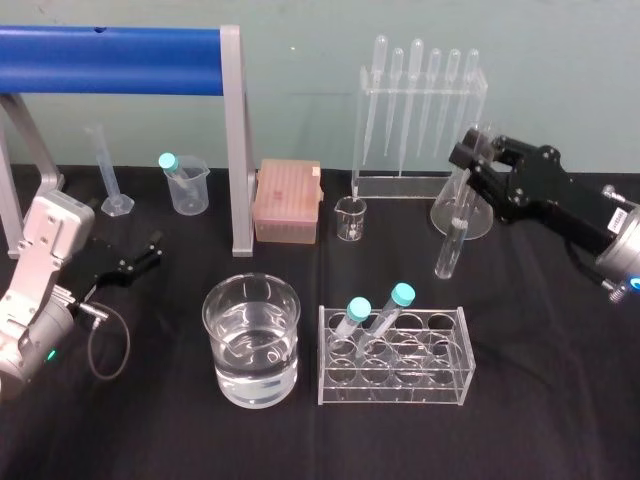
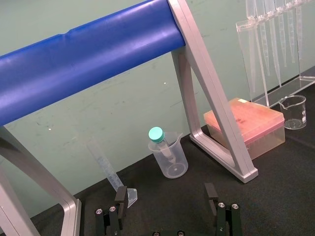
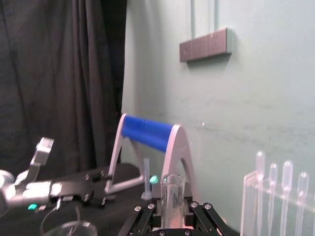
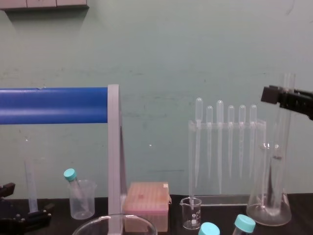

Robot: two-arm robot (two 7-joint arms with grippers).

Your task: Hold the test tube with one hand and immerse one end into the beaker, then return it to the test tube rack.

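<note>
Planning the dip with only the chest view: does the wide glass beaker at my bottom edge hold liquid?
Observer: Yes, the large wide clear glass beaker holds clear liquid.
Operator: Where's the tube?
Observer: The right pincer holds the long clear glass test tube upright, beyond the clear plastic rack, right of the beaker.
Operator: And the other arm?
Observer: The left pincer is open, low, left of the beaker.
</note>
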